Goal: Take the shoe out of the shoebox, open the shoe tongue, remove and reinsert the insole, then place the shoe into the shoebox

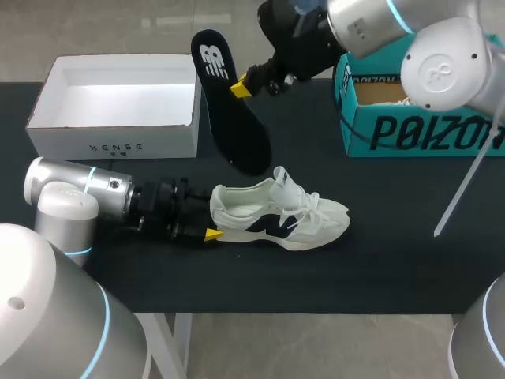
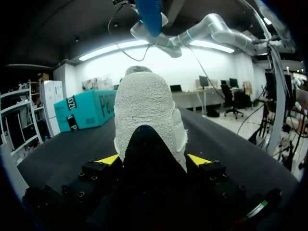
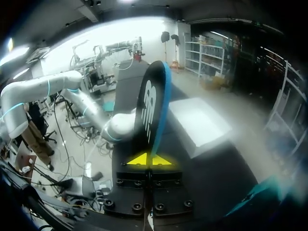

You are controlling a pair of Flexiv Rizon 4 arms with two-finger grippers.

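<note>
Two end effectors clenched: left [image 2: 154,160] on the nubbly white shoe [image 1: 284,217], right [image 3: 149,160] on the flat black insole [image 1: 233,118].

In left gripper [image 2: 153,161]: shoe [image 1: 280,213] off-white, black side panel, dark heel patch. In right gripper [image 3: 148,160]: insole [image 1: 233,110] black, white logo, blue edge. Both tips yellow. Ahead of it: shoebox [image 1: 114,138] white. Near it: second box [image 1: 410,130] teal, black lettering. Underneath: table [image 1: 394,260] black.
</note>
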